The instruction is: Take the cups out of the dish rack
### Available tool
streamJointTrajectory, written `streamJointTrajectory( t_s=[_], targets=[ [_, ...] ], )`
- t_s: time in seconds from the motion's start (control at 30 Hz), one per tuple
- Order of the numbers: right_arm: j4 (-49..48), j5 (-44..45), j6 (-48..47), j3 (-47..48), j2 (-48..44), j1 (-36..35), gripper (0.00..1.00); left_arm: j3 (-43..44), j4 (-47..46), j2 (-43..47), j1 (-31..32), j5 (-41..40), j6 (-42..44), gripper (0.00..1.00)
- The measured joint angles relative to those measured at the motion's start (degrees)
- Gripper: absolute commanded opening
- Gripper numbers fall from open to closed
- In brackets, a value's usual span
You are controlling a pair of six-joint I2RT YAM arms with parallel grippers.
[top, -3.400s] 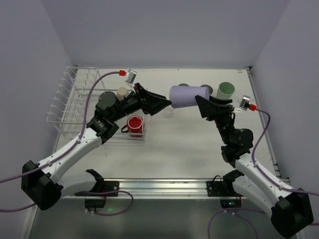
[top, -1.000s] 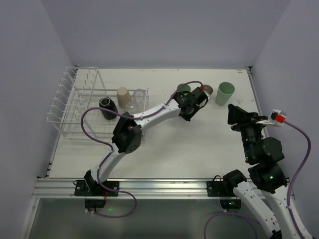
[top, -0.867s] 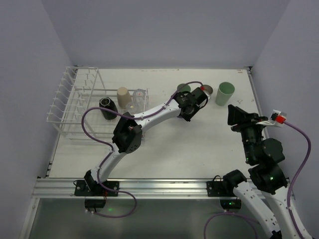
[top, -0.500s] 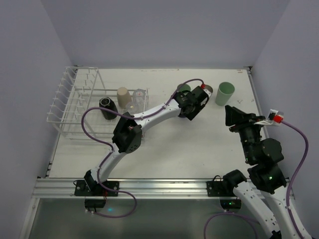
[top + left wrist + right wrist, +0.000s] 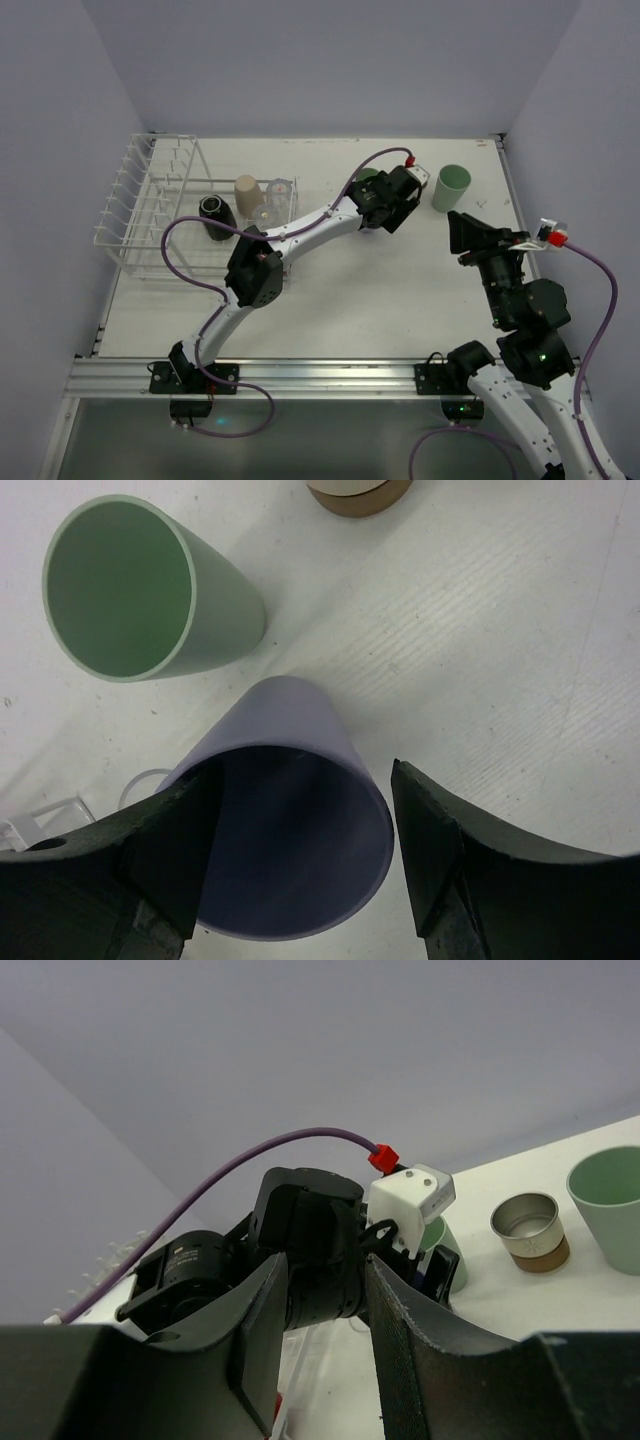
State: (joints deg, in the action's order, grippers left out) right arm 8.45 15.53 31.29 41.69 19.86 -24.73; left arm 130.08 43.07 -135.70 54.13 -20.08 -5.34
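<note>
A lavender cup stands upright on the table between the fingers of my left gripper. Its jaws are open, with a gap on the right side of the cup. From above, the left gripper reaches over the far middle of the table and hides the cup. A mint green cup and a brown cup stand close by. The dish rack at the left holds a black cup, a beige cup and clear cups. My right gripper hangs open and holds nothing.
A dark green cup stands just behind the left wrist. The left arm stretches diagonally across the table from the rack side. The rack's tall prongs rise at the far left. The back wall lies right behind the cups.
My left jaws have opened off the lavender cup, which now stands free on the table, and the left wrist has come down. The right gripper has shifted to the right.
</note>
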Motion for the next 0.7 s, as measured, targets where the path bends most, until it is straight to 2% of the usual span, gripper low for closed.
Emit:
streamJointTrajectory(
  t_s=[0.27, 0.7],
  targets=[
    [-0.35, -0.13, 0.0, -0.09, 0.0, 0.0, 0.4, -0.02, -3.06, 0.0, -0.13, -1.46, 0.55, 0.76],
    [-0.81, -0.44, 0.0, -0.7, 0.0, 0.0, 0.4, -2.99, -5.79, 1.14, -1.2, -2.71, 0.7, 0.76]
  ],
)
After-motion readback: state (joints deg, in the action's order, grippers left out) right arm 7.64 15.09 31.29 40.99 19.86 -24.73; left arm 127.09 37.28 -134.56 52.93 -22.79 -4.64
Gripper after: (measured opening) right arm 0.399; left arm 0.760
